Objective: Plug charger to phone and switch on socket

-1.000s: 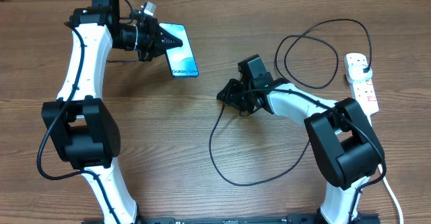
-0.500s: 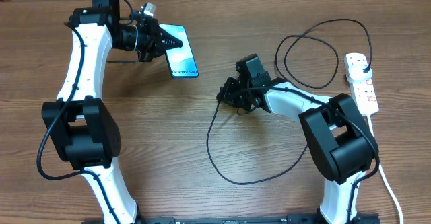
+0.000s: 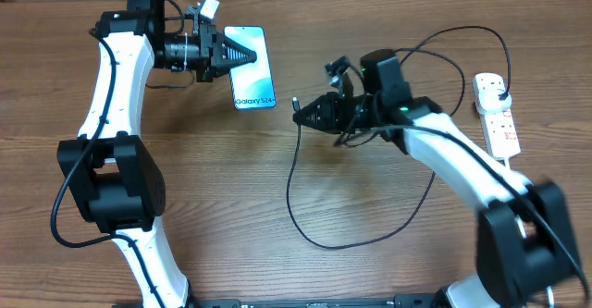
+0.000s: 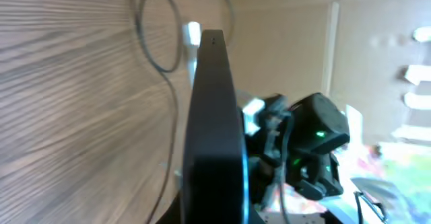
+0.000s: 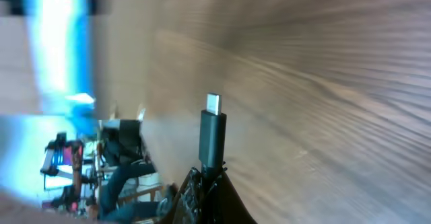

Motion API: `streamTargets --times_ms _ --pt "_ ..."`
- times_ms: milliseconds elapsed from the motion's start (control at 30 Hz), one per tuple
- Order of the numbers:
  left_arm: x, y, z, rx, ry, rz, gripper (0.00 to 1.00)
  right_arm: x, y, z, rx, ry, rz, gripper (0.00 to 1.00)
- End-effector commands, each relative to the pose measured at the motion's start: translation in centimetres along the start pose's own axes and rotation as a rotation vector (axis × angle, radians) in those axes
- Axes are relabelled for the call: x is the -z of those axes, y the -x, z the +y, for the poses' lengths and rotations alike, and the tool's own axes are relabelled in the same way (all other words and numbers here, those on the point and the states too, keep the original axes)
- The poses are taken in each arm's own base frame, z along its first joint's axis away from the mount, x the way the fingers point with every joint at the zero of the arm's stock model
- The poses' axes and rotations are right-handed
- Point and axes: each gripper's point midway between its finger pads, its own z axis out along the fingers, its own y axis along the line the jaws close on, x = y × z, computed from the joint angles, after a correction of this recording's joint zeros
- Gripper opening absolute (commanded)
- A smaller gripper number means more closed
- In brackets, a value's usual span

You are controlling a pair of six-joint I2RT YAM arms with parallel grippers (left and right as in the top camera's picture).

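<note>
The phone (image 3: 254, 81) is pinched by the left end effector (image 3: 239, 56), the charger (image 5: 213, 138) by the right end effector (image 3: 310, 116); a tilted tip could be jammed against the phone's edge, dislodging it.

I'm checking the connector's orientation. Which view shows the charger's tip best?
Right wrist: the charger's tip stands close, metal end visible, held by the right gripper. Overhead shows only a speck; left wrist, nothing discernible.

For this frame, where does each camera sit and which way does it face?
Overhead: above the table, looking down; both arms, the phone, charger and socket show.
Left wrist: looks along the phone's dark edge toward the right arm; own jaws unclear.
Right wrist: looks past its jaws, shut on the charger tip, at the blurred phone.
Shared: the phone, in all three.
</note>
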Motion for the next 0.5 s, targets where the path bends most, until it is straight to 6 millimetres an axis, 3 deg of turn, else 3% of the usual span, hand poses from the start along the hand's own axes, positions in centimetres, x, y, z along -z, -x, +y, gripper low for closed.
streamTargets --times_ms 0,267,467 --pt "0.4 -0.9 -3.5 -0.116 -0.139 0.005 0.04 2.8 -0.9 3.7 0.100 0.018 -0.017 0.04" --pt "1.4 -2.9 -5.7 -0.177 -0.139 0.005 0.04 7.1 -5.2 5.4 0.093 -0.029 -0.105 0.04" --pt "0.9 -3.4 -7.2 -0.196 -0.191 0.014 0.04 8.3 -7.5 6.3 0.073 0.043 -0.182 0.04"
